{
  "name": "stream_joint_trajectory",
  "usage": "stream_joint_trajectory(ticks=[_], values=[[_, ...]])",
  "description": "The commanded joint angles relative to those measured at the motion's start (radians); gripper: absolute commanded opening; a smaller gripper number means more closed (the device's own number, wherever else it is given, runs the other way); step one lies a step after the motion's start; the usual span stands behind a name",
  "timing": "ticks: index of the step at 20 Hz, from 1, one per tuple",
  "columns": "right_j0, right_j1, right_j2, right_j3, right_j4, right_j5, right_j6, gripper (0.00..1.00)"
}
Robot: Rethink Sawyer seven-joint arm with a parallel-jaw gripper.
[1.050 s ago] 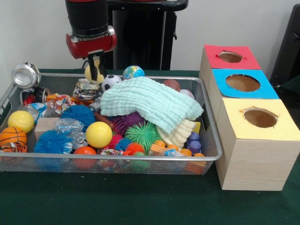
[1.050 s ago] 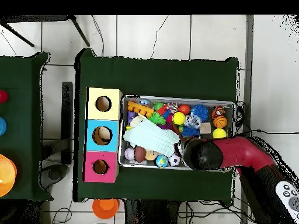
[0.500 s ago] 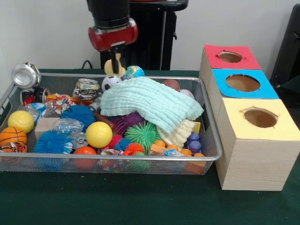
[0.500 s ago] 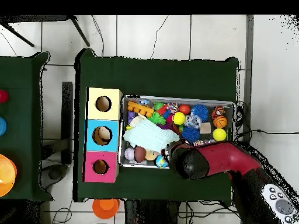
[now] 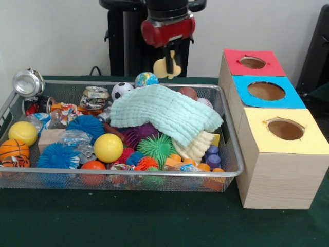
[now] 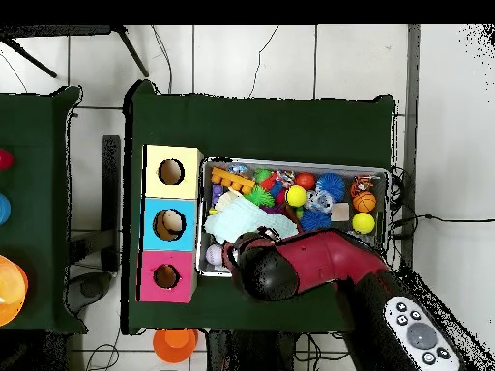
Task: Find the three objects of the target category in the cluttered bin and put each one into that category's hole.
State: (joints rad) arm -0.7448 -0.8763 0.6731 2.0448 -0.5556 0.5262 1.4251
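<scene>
My gripper (image 5: 168,66) is clenched on a pale yellow object (image 5: 168,68), which hangs between my fingers (image 5: 171,55) in the air, above the far rim of the wire bin (image 5: 128,172). From the light green cloth (image 5: 164,110) it is at 12 o'clock. The red-topped hole (image 5: 252,62) is at 3 o'clock from it, well apart.

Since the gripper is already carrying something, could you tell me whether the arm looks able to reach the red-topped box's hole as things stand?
Probably yes: the gripper, holding a pale yellow object, hangs above the wire mesh bin, and nothing stands between it and the red-topped box's hole.
</scene>
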Motion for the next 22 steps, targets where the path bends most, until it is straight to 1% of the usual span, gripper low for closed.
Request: stream_joint_trajectory(ticks=[1, 3, 6, 12, 15, 17, 19, 22], values=[[0.082, -0.157, 0.001, 0.12, 0.169, -0.08, 0.268, 0.0], [0.106, -0.186, -0.009, 0.137, 0.199, -0.088, 0.267, 0.0], [0.135, -0.209, -0.024, 0.158, 0.236, -0.112, 0.267, 0.0], [0.227, -0.205, -0.097, 0.172, 0.261, -0.188, 0.3, 0.0], [0.272, -0.151, -0.153, 0.154, 0.275, -0.217, 0.321, 0.0], [0.29, -0.115, -0.175, 0.135, 0.293, -0.215, 0.319, 0.0], [0.312, -0.097, -0.198, 0.119, 0.308, -0.204, 0.314, 0.0], [0.328, -0.091, -0.213, 0.121, 0.343, -0.214, 0.303, 0.0]])
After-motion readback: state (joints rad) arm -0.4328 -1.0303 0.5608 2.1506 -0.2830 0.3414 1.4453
